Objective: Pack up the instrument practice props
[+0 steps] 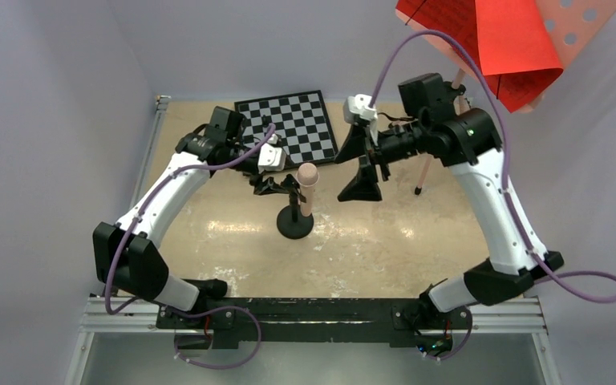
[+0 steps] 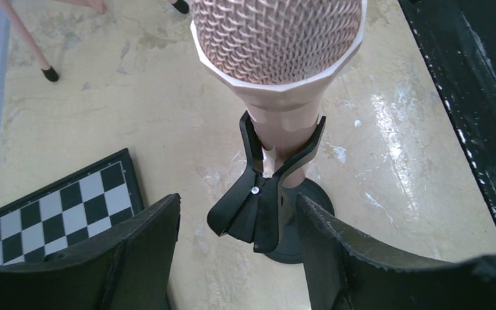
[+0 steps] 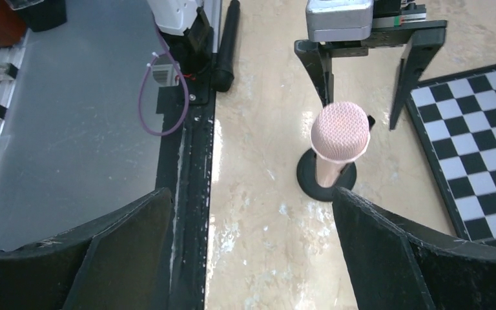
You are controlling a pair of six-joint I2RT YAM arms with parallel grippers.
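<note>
I see fine peach mesh on the mic [image 2: 278, 64] head. The stand [image 2: 258, 206] looks matt black plastic; the worktop [image 2: 394, 148] glossy, scuffed.

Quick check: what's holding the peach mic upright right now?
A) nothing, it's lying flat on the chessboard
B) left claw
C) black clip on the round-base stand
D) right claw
C: the peach mic sits in the black clip on the round-base stand, while the left claw is open on either side of the clip, with gaps showing.
</note>
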